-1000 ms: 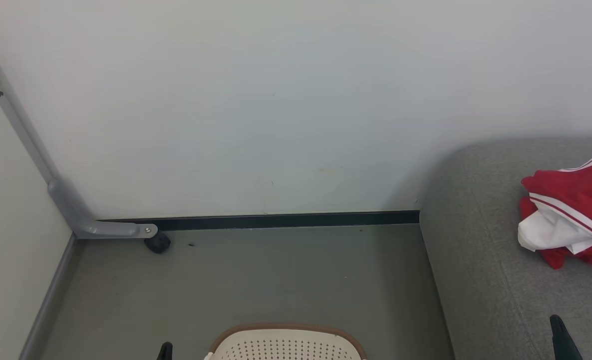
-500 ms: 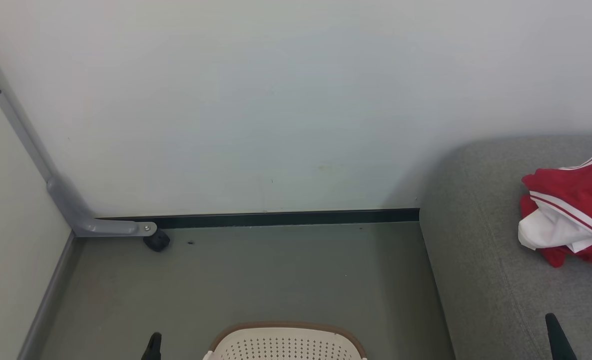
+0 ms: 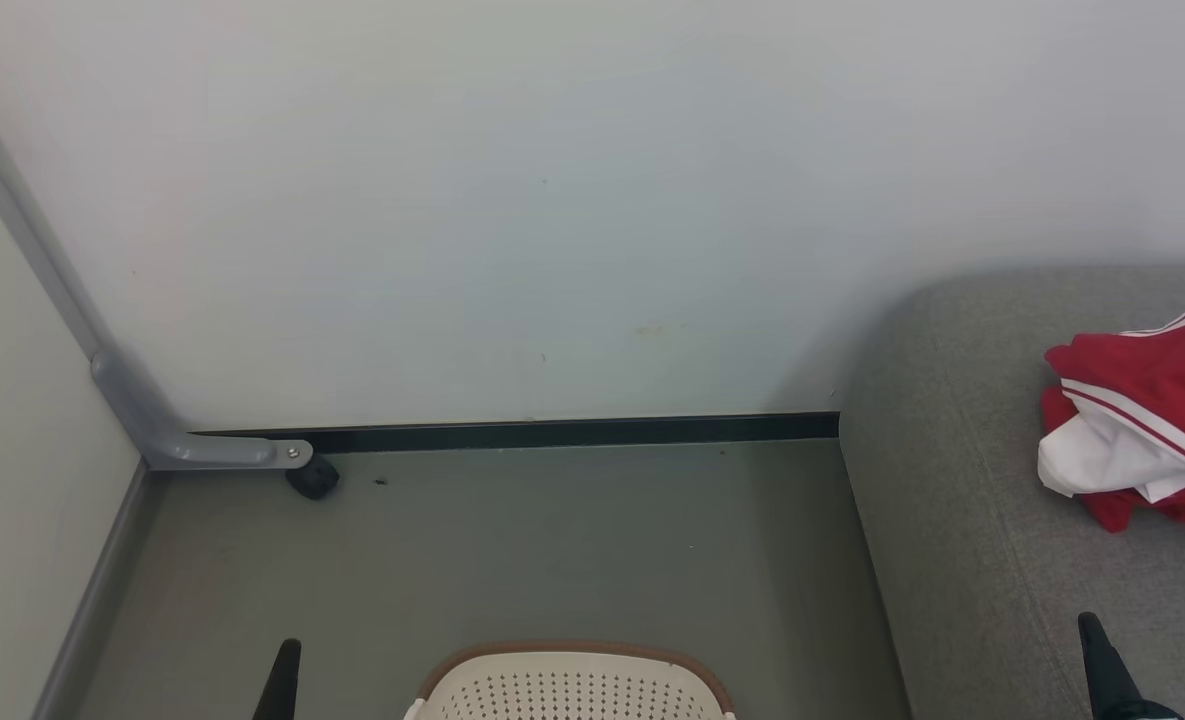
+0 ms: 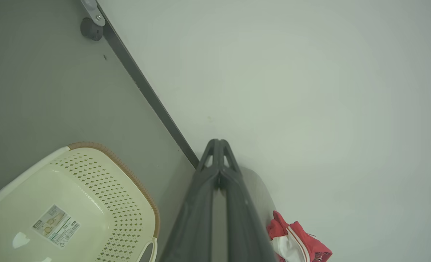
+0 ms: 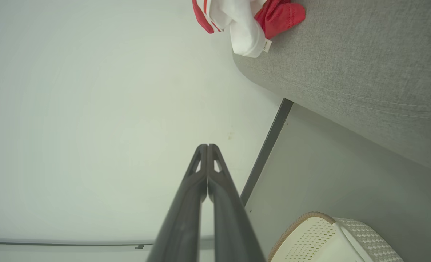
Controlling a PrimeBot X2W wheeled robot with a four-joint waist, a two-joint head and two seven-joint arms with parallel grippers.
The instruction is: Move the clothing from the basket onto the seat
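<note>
Holds left gripper (image 3: 288,655) and right gripper (image 3: 1090,632) about as high as a second ago, both clamped shut, empty; leaves clothing (image 3: 1147,400) on seat (image 3: 952,470) and basket (image 4: 104,182) bare: likely finished.

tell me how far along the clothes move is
Done: the clothing lies heaped on the seat. The basket, seen from the left wrist, has a bare bottom with a label on it; its near end is cut off. In hand: nothing, the left gripper and right gripper are both shut and empty. Left: probably nothing, unless a garment hides in the basket's unseen part.
</note>
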